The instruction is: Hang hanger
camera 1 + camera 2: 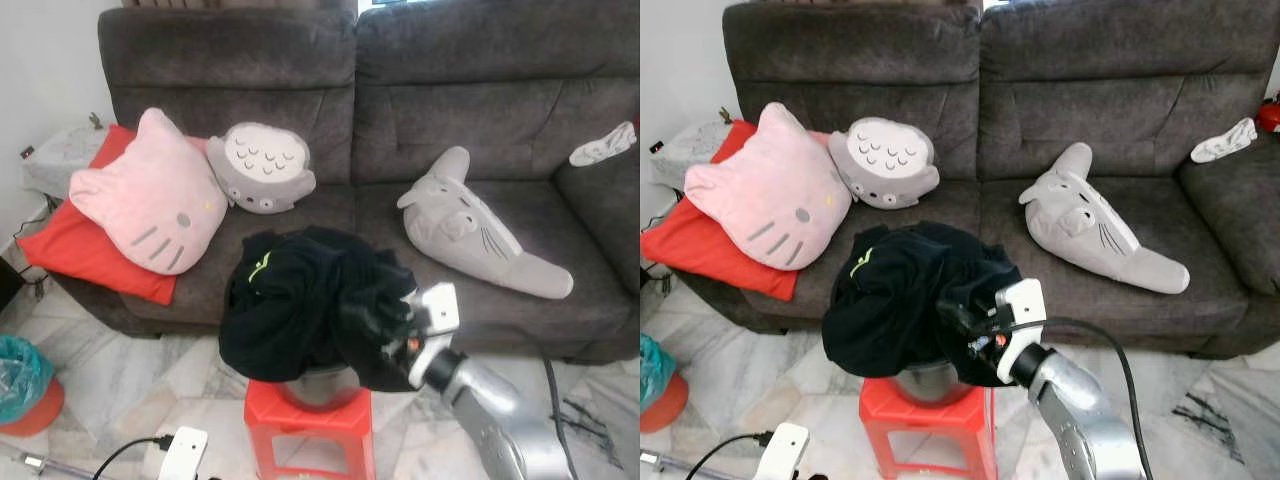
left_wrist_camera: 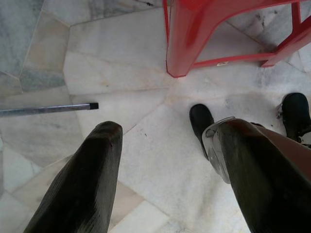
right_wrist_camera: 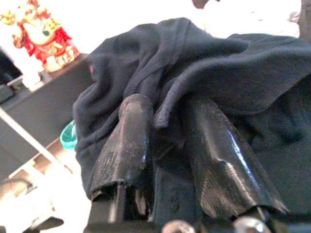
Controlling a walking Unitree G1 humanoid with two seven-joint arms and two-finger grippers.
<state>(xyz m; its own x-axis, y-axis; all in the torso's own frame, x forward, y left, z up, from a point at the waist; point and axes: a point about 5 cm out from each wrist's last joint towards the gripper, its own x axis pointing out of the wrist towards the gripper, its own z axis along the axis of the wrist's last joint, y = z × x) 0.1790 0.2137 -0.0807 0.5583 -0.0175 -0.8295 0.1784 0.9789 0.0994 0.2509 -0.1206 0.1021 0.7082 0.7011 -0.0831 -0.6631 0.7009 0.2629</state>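
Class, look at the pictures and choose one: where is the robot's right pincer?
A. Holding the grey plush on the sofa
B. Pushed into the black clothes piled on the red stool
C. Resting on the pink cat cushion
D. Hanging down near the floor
B: the right pincer has its fingers closed on a fold of the black clothes, which sit on the red stool.

A dark grey-brown fabric sofa (image 1: 430, 110) spans the back of the room, against a pale wall (image 1: 40, 60) at the left. On its seat lie a red cushion (image 1: 75, 245), a pink cat-face pillow (image 1: 150, 200), a round grey pillow (image 1: 262, 168) and a long grey plush (image 1: 475, 228). A white cloth, perhaps a sock (image 1: 603, 148), rests on the right armrest. The floor (image 1: 130, 375) is pale veined marble. A red plastic stool (image 1: 310, 425) stands before the sofa.
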